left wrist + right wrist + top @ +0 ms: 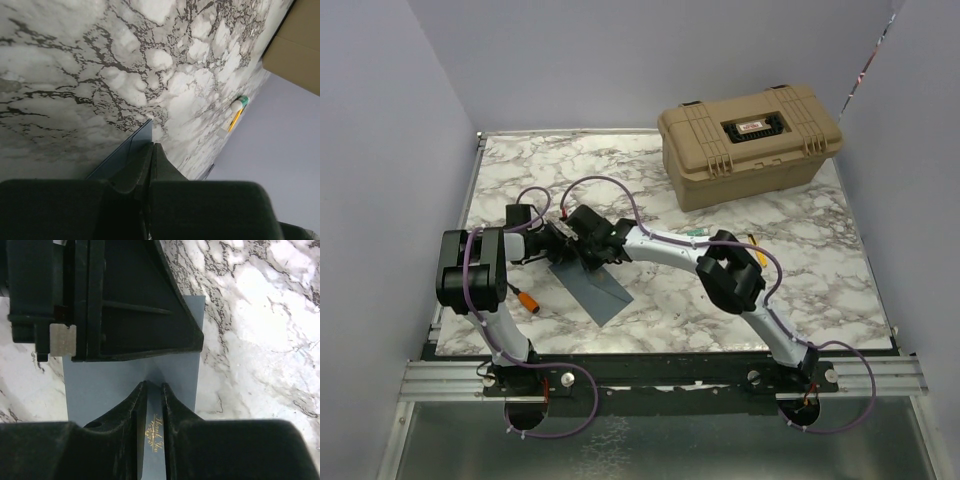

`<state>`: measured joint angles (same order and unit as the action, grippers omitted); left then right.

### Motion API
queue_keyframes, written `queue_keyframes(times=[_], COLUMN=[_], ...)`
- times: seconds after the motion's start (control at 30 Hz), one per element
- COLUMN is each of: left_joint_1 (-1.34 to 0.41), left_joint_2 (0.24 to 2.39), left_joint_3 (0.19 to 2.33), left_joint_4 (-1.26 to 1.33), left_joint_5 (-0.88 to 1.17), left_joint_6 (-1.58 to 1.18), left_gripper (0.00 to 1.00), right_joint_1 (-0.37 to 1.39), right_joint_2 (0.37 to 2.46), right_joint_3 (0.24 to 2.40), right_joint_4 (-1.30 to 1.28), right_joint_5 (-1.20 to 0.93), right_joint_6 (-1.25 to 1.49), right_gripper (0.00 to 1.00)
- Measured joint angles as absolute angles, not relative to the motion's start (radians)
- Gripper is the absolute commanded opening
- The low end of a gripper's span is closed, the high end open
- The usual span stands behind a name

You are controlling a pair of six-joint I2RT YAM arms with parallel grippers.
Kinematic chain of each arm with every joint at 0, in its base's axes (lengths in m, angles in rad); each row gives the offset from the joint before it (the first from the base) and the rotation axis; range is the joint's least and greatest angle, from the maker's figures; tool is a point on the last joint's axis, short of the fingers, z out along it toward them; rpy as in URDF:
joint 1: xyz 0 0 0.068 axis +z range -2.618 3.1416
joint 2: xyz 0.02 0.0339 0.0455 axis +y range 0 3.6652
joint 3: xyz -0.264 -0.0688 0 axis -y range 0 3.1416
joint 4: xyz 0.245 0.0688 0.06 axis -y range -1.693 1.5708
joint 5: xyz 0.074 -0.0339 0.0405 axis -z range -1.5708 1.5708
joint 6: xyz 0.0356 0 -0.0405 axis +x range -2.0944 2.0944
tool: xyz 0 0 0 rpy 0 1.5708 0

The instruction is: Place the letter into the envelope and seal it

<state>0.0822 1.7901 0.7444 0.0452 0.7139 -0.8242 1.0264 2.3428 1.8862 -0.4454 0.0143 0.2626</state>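
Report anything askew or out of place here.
The envelope lies skewed, diagonal to the edges of the table, at its near left. The letter is not in view. Nothing looks spilled or torn.

I count two arms, my left arm (470, 270) and my right arm (730, 275); two grippers, the left gripper (152, 145) and the right gripper (154, 385); one blue-grey envelope (100, 385), bearing one gold script mark (155, 432); one tan hard case (750, 140); one small orange object (527, 297); one green-capped piece (241, 101); one yellow stick (234, 120); one marble table (800, 270).
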Motion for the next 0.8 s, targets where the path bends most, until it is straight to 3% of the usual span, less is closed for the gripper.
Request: queue_keyframes(times=[0.37, 0.8], left_joint_1=[0.101, 0.11], left_joint_2=[1.801, 1.813], left_joint_3=[0.738, 0.733], left_joint_4=[0.063, 0.075], left_joint_5=[0.744, 0.771], left_joint_6=[-0.855, -0.864], left_gripper=[0.0, 0.0], right_joint_1=[1.063, 1.081], right_joint_2=[2.364, 2.292], right_joint_3=[1.926, 1.814], right_joint_4=[-0.503, -0.5], right_joint_5=[0.113, 0.116], right_joint_6=[0.258, 0.253], right_gripper=[0.2, 0.19])
